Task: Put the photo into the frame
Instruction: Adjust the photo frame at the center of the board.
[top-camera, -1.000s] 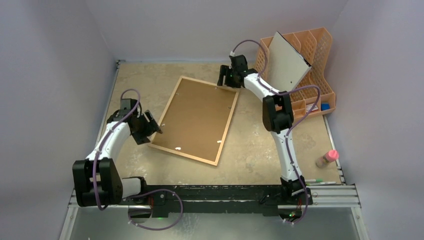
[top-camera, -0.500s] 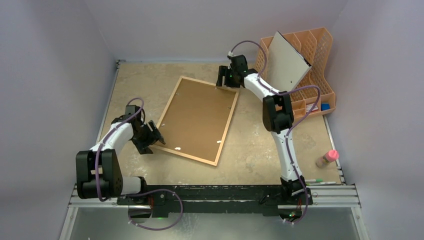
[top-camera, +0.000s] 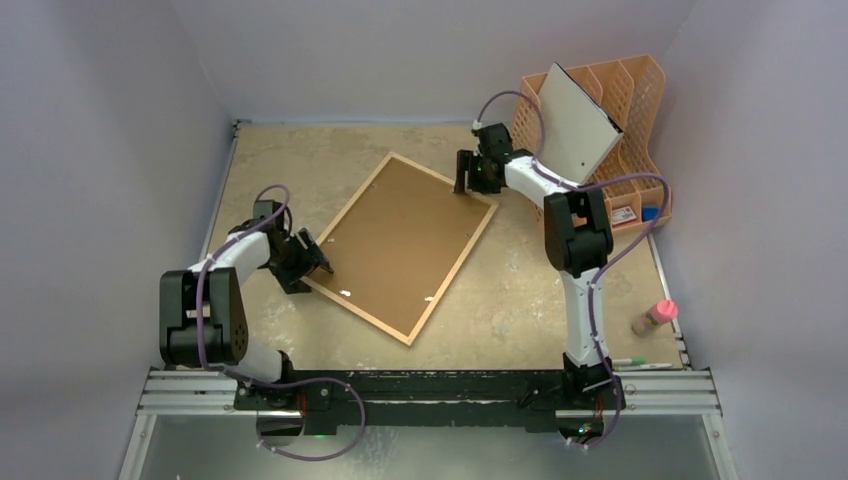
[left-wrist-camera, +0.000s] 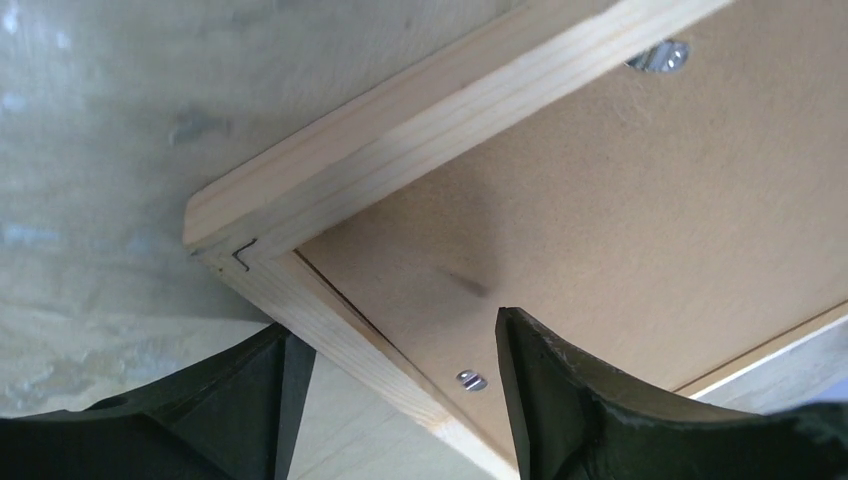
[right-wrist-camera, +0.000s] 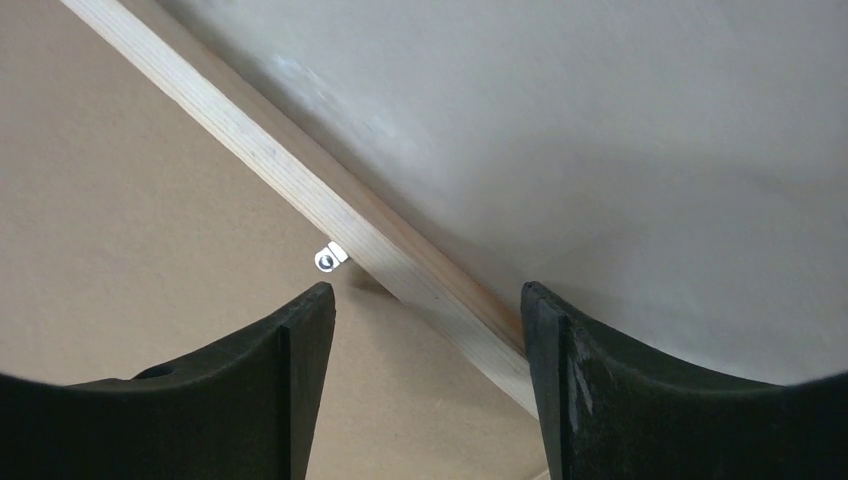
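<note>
Mid-counter, the thin light-wood rectangular picture frame (top-camera: 452, 273) lies face down, brown hardboard backing panel (top-camera: 400, 245) uppermost; no photo shows. The left gripper (top-camera: 311, 262) straddles its corner nearest the left edge and the right gripper (top-camera: 470, 181) straddles its rail facing the far-right corner, both spread wide and empty. This looks like positioning the frame; next, the backing must come free.

No text, number or brand can be read anywhere. A small white tag (top-camera: 622, 213) sits low on the orange organizer (top-camera: 640, 100), to the right of the frame (top-camera: 453, 274), but its print is too small to make out. The pink-capped bottle (top-camera: 653, 318) on the tabletop, further right of the frame, shows no legible label. Both wrist views show bare wood, board, small metal clips and the pale tabletop.
</note>
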